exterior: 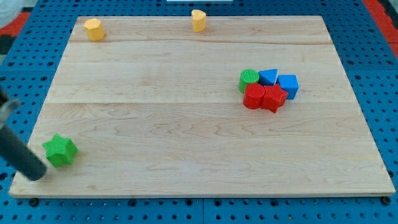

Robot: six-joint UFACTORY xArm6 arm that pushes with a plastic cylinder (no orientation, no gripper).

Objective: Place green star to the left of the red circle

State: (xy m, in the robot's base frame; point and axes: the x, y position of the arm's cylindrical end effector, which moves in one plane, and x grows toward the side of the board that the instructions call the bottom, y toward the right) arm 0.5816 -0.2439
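While my tip [38, 175] rests at the board's lower-left corner, green star [60, 150] just right, red circle [253, 96] well apart.

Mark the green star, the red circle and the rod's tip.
green star [60, 150], camera view, top face.
red circle [254, 96], camera view, top face.
my tip [38, 174], camera view, rod's very end, lower left of the star.

No text, label, brand, number or sign can be read anywhere on the table [186, 124] or the blocks.
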